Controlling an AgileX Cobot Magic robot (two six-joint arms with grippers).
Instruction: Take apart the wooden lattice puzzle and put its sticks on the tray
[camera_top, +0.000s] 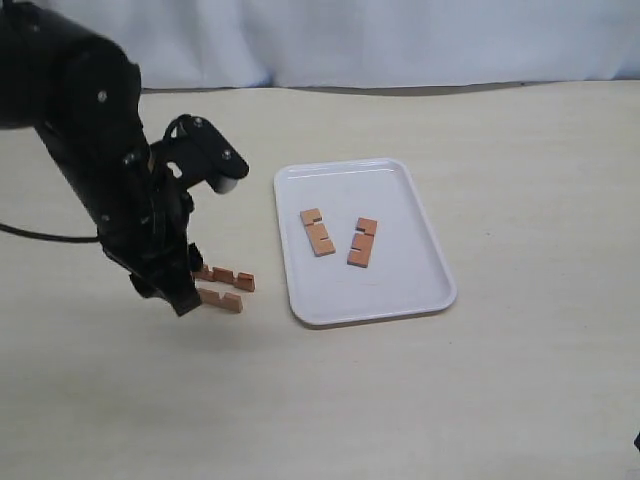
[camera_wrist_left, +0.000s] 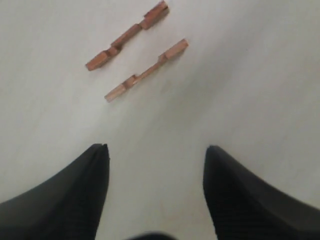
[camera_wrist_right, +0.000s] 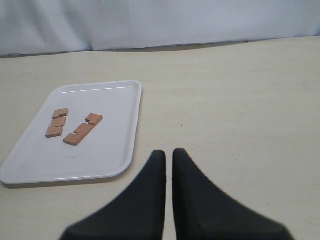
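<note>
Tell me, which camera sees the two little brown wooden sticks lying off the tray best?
The left wrist view: both reddish-brown notched wooden sticks lie whole and close, notches clear. The exterior view shows them small, their ends hidden behind the black left gripper. The right wrist view misses them.

1. The left tool (camera_wrist_left: 157, 148) hangs over the pale table (camera_wrist_left: 260, 85), its dark fingers (camera_wrist_left: 65, 200) spread wide with nothing between them.
2. Two sticks lie ahead, at about the tool's eleven o'clock (its reach taken as twelve).
3. The farther stick (camera_wrist_left: 127, 36) and the nearer stick (camera_wrist_left: 146, 70) lie parallel, close together but apart, and each shows two notches.
</note>
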